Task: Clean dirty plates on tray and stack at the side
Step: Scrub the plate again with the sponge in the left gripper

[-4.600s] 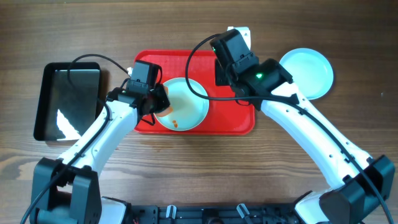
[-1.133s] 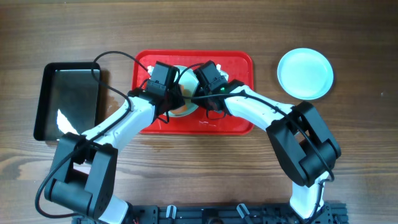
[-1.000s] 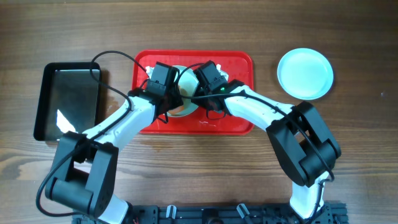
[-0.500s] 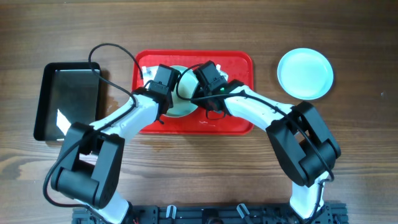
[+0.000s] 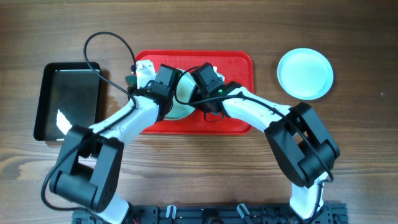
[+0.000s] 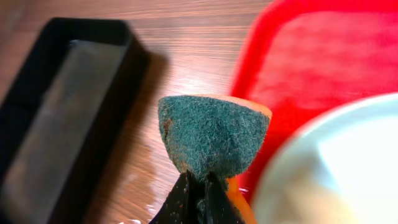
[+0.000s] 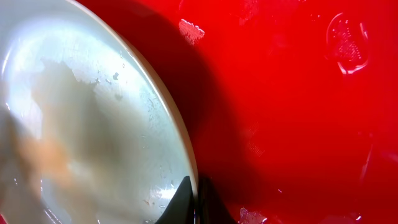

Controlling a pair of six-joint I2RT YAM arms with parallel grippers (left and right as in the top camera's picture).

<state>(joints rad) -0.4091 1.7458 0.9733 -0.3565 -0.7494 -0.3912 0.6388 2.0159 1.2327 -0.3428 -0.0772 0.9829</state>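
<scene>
Pinching round pale plate (image 7: 93, 112) by rim in right gripper (image 7: 194, 190). Holding green scouring sponge (image 6: 212, 134), clamped in left gripper (image 6: 198, 186), beside plate (image 7: 43, 155).

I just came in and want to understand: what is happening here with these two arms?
The two robot arms are cleaning a plate that sits on the red tray. The right tool pinches the plate by its rim. The left tool grips a green-faced sponge, held beside the plate near the tray's left edge. A brownish smear shows on the plate. A second plate lies off the tray, to the right.
</scene>
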